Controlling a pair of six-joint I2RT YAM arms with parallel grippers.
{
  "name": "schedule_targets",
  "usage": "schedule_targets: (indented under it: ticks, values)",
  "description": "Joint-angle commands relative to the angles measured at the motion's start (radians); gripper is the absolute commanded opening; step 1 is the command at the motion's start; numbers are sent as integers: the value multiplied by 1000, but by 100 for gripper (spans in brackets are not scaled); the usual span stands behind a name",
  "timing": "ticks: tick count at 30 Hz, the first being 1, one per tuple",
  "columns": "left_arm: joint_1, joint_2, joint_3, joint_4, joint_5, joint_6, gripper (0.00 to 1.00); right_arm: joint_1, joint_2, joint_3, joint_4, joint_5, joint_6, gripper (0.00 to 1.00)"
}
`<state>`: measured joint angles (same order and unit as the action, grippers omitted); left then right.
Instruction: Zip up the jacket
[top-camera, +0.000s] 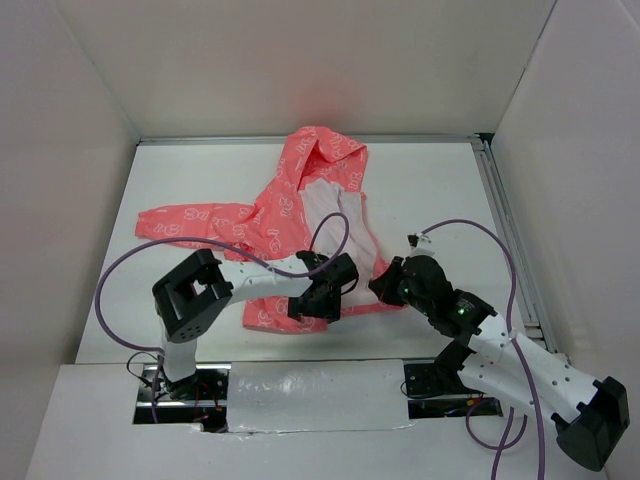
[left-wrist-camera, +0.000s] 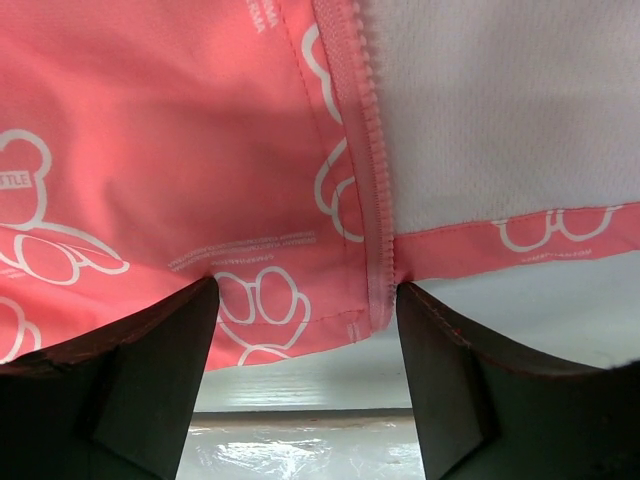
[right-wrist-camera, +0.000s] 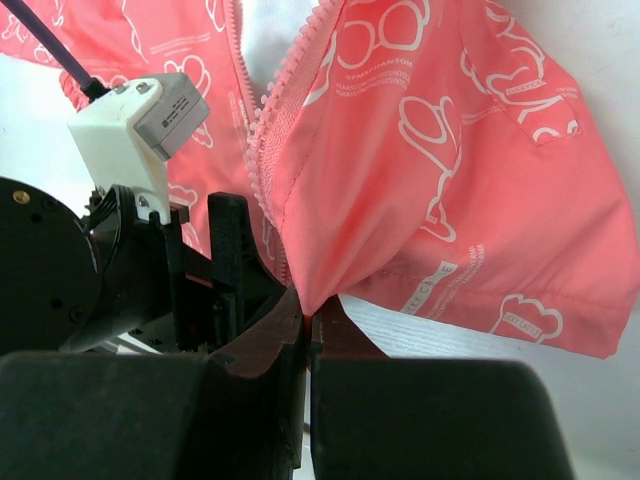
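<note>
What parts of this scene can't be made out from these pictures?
Zip slider: seen in no view; from above the left pincer covers the zip's bottom.
Hem of the jacket: top view, middle hidden under the left pincer and right pincer.
Upper zip: cut off by the left wrist view's top edge.
Second sleeve: top view shows only one sleeve; the other is hidden.

The jacket (top-camera: 300, 215) lies on the table (top-camera: 430, 190), hood at the far side, bottom edge near the arms. One sleeve (top-camera: 190, 222) reaches out to the left. The left gripper (top-camera: 322, 295) sits at the bottom edge, a finger on each side of the zipper strip (left-wrist-camera: 372, 180). Just right of it, the right gripper (top-camera: 385, 285) has the other flap's corner between its fingers.
</note>
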<state>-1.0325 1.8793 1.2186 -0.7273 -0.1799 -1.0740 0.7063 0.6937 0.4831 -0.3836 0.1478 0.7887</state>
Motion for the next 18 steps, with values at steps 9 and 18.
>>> schedule_targets:
  ticks: [9, 18]
  values:
    - [-28, 116, -128, 32, 43, -86, 79, -7, -14, -9, -17, 61, 14, 0]
    - [-28, -20, -220, 218, 145, 19, 74, -7, -5, -9, -21, 70, 26, 0]
